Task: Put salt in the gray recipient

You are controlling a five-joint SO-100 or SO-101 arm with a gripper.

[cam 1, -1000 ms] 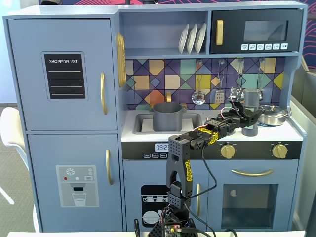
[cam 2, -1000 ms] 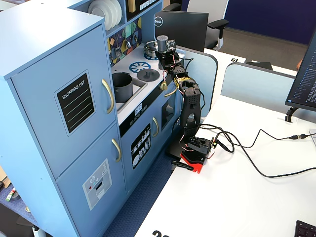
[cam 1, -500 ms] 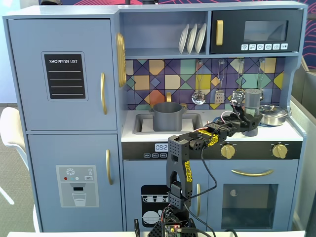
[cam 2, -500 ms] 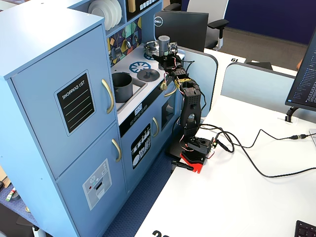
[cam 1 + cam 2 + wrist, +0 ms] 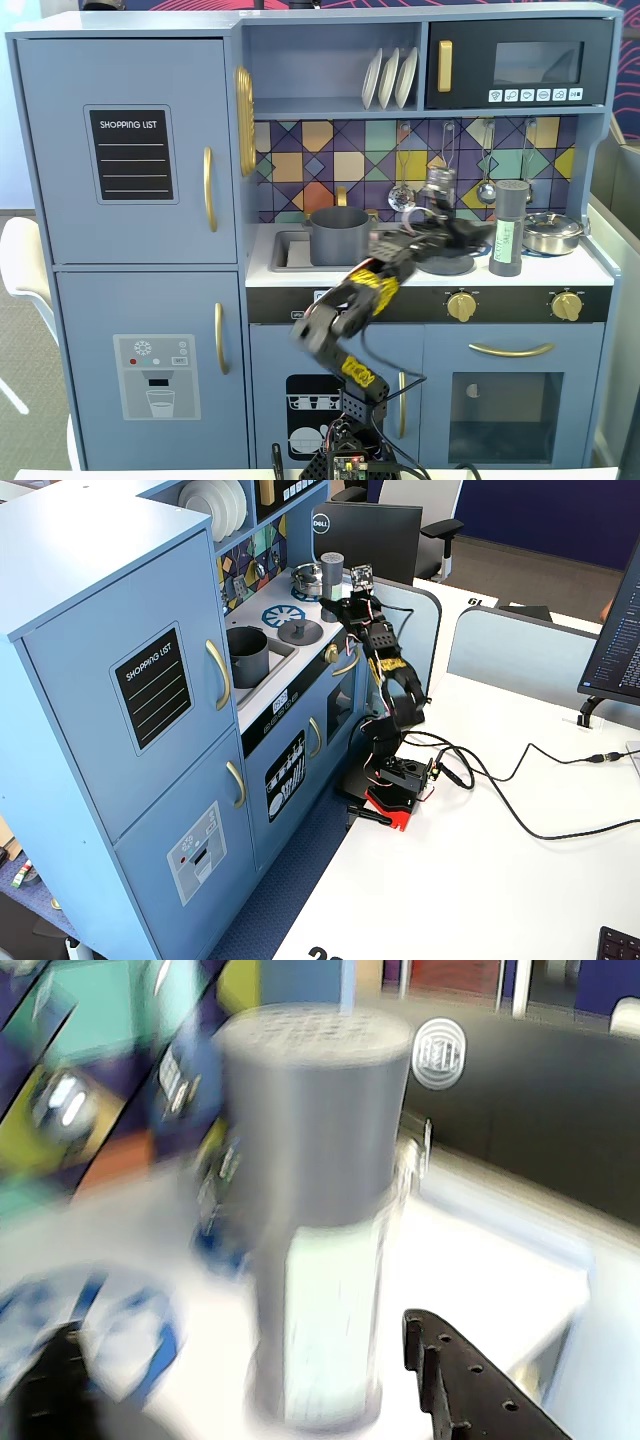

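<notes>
A blue toy kitchen fills a fixed view from the front. The salt shaker (image 5: 506, 229), tall, slim and gray with a pale green label, stands upright on the right part of the worktop (image 5: 580, 266), just left of a shiny silver pan (image 5: 552, 232). The gray pot (image 5: 340, 236) with side handles sits in the sink (image 5: 290, 252) at the worktop's left end, well apart from the shaker. The black robot arm (image 5: 345, 305) reaches up from below, blurred with motion. Its gripper (image 5: 462, 238) hovers above a flat dark lid (image 5: 444, 264) on the stove, to the left of the shaker and not touching it. In the wrist view, the shaker (image 5: 318, 1220) looms close and blurred, with one dark gripper finger (image 5: 455, 1385) at the lower right, apart from it. The gripper holds nothing; the blur hides how wide it is open.
</notes>
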